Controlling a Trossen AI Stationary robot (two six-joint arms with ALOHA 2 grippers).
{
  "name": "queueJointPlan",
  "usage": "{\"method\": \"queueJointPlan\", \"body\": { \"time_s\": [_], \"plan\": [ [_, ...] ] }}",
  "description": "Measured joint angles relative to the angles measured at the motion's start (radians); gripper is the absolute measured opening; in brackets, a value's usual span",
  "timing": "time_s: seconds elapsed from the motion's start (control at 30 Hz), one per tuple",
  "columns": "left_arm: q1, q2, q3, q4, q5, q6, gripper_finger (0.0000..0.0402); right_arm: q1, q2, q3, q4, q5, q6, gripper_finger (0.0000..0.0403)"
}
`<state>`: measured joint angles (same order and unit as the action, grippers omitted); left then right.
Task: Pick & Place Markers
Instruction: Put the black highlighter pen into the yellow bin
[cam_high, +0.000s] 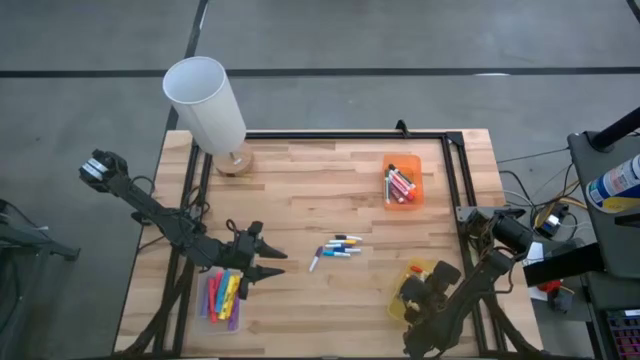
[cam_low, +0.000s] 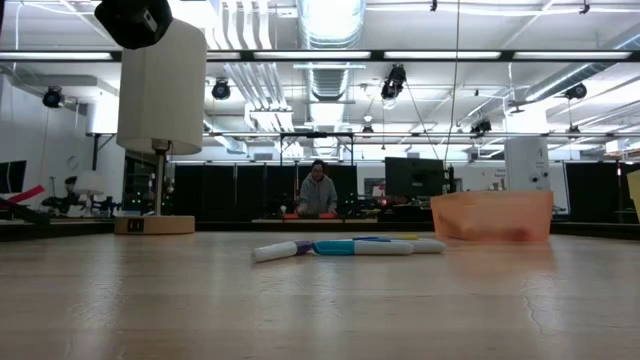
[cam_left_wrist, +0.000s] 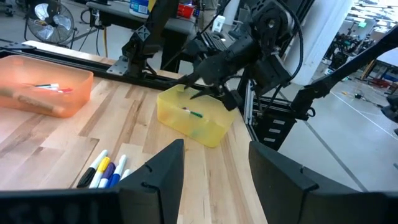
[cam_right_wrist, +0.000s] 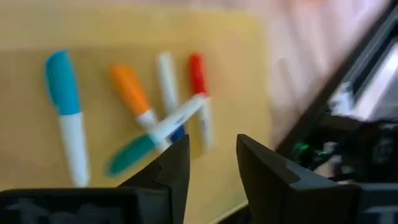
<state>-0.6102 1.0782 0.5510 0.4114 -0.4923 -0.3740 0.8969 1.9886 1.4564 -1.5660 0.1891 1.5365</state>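
Both end effectors (cam_left_wrist: 211, 168) (cam_right_wrist: 211, 162) apart-fingered, empty

Overhead view: a light wooden table top (cam_high: 300, 210) with a black frame rail (cam_high: 340, 134) along its far edge stands on a grey concrete floor (cam_high: 400, 40) crossed by dark lines; a white-shaded lamp (cam_high: 205, 100) on a round wooden base occupies the upper left. Level view: an open workshop with ceiling ducts (cam_low: 325, 25), strip lights (cam_low: 420, 55), dark monitors (cam_low: 410, 178) and a seated person (cam_low: 317, 192) at centre.
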Motion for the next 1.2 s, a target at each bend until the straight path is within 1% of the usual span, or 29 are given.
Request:
{"method": "queueJointPlan", "body": {
  "time_s": [0.07, 0.23, 0.3, 0.37, 0.47, 0.63, 0.73, 0.83, 0.9, 1.0, 1.07, 1.2],
  "plan": [
    [0.0, 0.0, 0.0, 0.0, 0.0, 0.0, 0.0174, -0.008, -0.015, 0.021, -0.004, 0.056, -0.021, 0.0134],
    [0.0, 0.0, 0.0, 0.003, 0.0, 0.008, 0.0174, -0.051, -0.06, 0.062, 0.006, 0.252, -0.064, 0.0136],
    [0.001, 0.0, 0.0, 0.006, 0.0, 0.012, 0.0174, -0.079, -0.078, 0.075, 0.03, 0.296, -0.127, 0.0133],
    [0.001, 0.0, 0.0, 0.007, 0.0, 0.012, 0.0174, -0.112, -0.102, 0.078, 0.081, 0.312, -0.227, 0.013],
    [0.001, 0.0, 0.0, 0.007, -0.001, 0.013, 0.0174, -0.172, -0.123, 0.078, 0.165, 0.309, -0.374, 0.0125],
    [0.001, 0.0, 0.0, 0.007, 0.0, 0.032, 0.0174, -0.292, -0.129, 0.078, 0.375, 0.287, -0.637, 0.0123],
    [0.002, 0.0, 0.0, 0.003, 0.0, 0.032, 0.0174, -0.373, -0.128, 0.078, 0.525, 0.22, -0.77, 0.0123],
    [0.002, 0.0, 0.0, -0.001, 0.0, 0.032, 0.0174, -0.446, -0.128, 0.078, 0.647, 0.128, -0.983, 0.0123],
    [0.002, 0.0, 0.0, -0.001, 0.0, 0.032, 0.0174, -0.485, -0.128, 0.078, 0.672, 0.102, -1.075, 0.0124],
    [0.002, 0.0, 0.0, -0.001, 0.0, 0.032, 0.0174, -0.54, -0.128, 0.078, 0.649, 0.089, -1.168, 0.0125],
    [0.002, 0.0, 0.0, -0.001, 0.0, 0.032, 0.0174, -0.577, -0.128, 0.077, 0.615, 0.083, -1.211, 0.0124],
    [0.001, 0.0, 0.0, -0.001, 0.0, 0.031, 0.0174, -0.654, -0.128, 0.06, 0.614, 0.061, -1.261, 0.0118]
  ]
}}
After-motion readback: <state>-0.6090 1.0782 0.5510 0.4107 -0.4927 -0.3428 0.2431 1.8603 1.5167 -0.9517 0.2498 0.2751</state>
